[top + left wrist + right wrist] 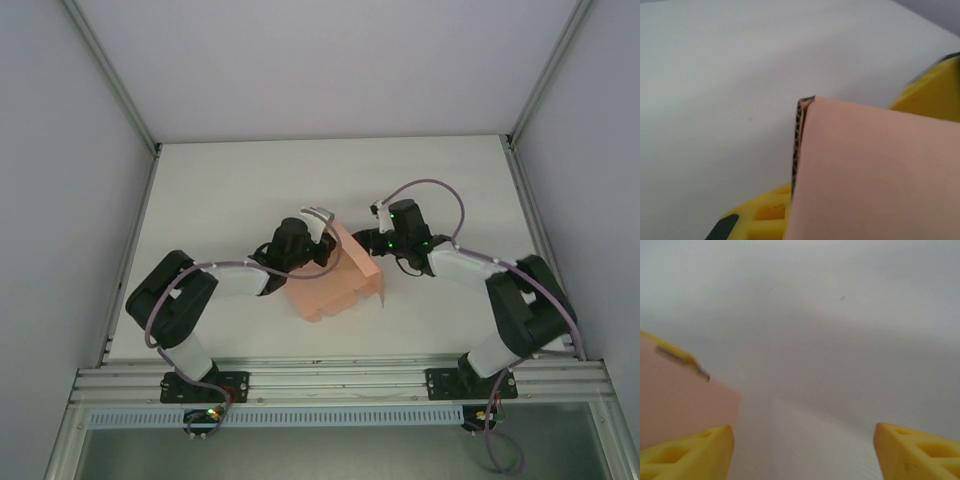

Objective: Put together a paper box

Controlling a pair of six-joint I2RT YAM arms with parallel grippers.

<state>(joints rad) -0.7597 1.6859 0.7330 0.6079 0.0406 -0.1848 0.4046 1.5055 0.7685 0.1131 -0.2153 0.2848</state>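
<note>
The paper box (335,282) sat about midway across the tabletop (250,180), somewhat nearer the near edge than the far one. It was only half made: pink panels lay spread low toward the near edge, and one panel stood up on the far side. The left fingers (762,220) were closed on that raised panel, one yellow pad under it and one above. From the left wrist I could see the card's ribbed cut edge poking out between them, so that arm had the box firmly in hand. The right fingers (920,450) stood wide apart with nothing but bare tabletop between them. What mattered, to my eye, was where the box lay from them: it was off to their left, just beyond the left-hand tip, near but not between the tips and not touching as far as I could tell. From above, the right arm reached in from the right-hand side of the tabletop, its wrist close by the box's right edge. I judged that the free right fingers would have to shift left toward the card before they could fold or pinch any flap. I could not tell which flap was meant.
</note>
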